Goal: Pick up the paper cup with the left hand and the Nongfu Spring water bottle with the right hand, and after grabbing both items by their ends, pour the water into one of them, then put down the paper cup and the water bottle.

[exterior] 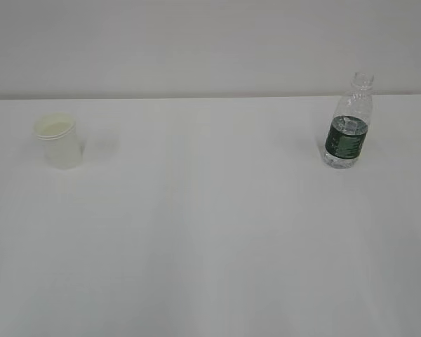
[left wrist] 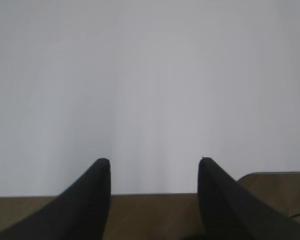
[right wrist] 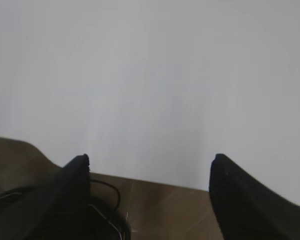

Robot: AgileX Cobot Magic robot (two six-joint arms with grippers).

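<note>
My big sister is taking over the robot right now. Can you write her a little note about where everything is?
Left tool: open, empty, above bare table.
Right tool: open, empty, wider apart.
Paper cup: upright at the table's far left, untouched.
Water bottle: upright at far right, cap off, partly filled.
Done: nothing visible; neither arm shows in the exterior view.
Left: grab both, pour, set both down.

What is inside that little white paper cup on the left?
The paper cup stands upright; only its pale cream inner wall near the rim shows. Its bottom is hidden by its own wall, so whether it holds water cannot be told.
</note>
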